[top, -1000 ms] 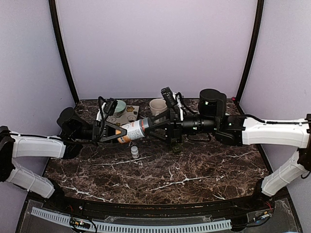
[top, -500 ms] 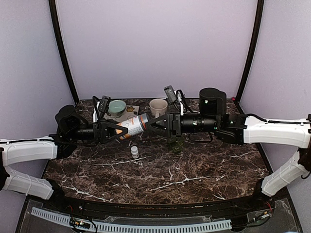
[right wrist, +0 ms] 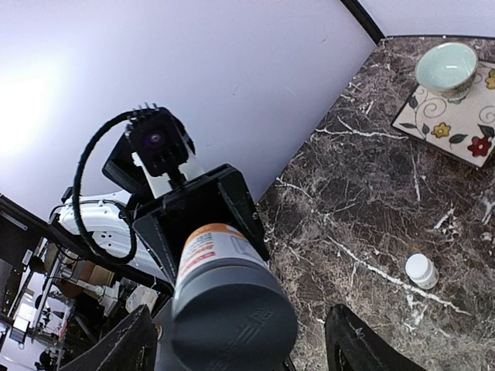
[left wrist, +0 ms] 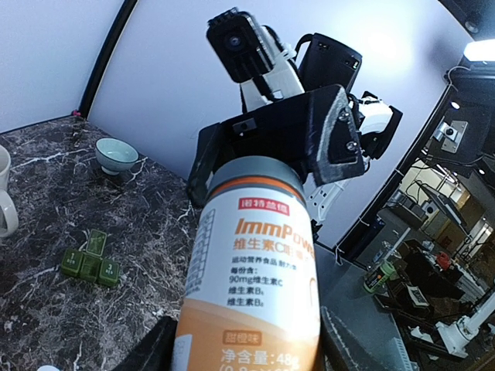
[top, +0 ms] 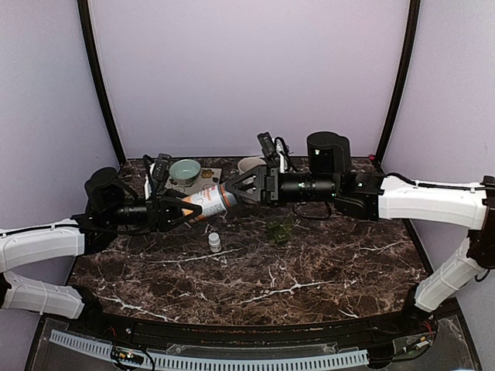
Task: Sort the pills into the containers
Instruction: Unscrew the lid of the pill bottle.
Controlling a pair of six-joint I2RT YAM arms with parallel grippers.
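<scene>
A white and orange pill bottle with a grey cap hangs in the air, lying nearly level above the back of the table. My left gripper is shut on its orange bottom end. My right gripper faces it from the right, open, its fingers standing apart on both sides of the cap. The dark green pill box lies on the marble under the right arm, also visible in the left wrist view. The pills are out of view.
A small white bottle stands on the marble in front of the held bottle. At the back are a pale green bowl on a flowered tile and a cream mug, partly hidden by the right arm.
My right gripper has opened wider around the cap and shifted a little towards the back. My left arm has shifted a little left with the bottle.
</scene>
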